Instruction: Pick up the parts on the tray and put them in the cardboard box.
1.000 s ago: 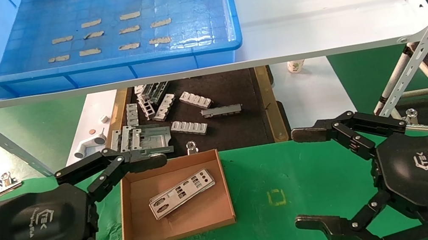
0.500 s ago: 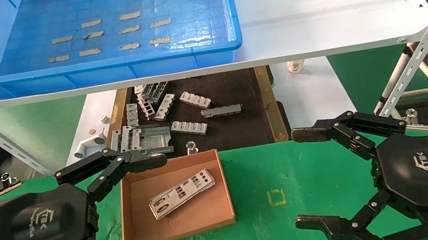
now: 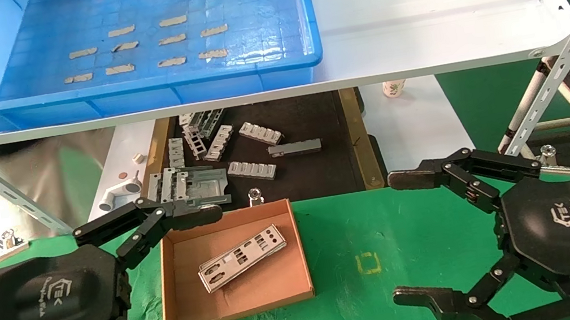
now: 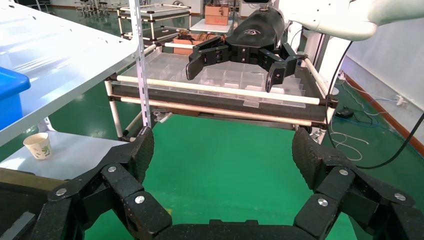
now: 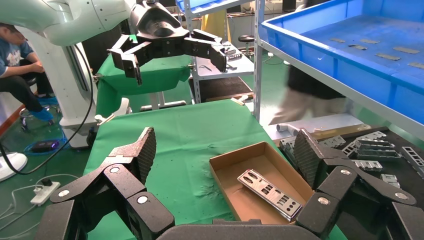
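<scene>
Inside cardboard box (image 3: pixel 189 312): punched plate (image 3: pixel 241 258).

You have bright, even overhead light in all three views. Glare washes the white shelf (image 3: pixel 425 0) across the upper right of the head view, and small white reflections speckle the lower right of the blue tray (image 3: pixel 256 53) floor. Shadows on the green mat (image 3: pixel 388 235) are soft and faint. In the right wrist view, a walking person (image 5: pixel 305 95) at centre right is smeared by motion blur. The upper left corner of the head view is dark. Straight shelf edges bow slightly near the frame borders.
</scene>
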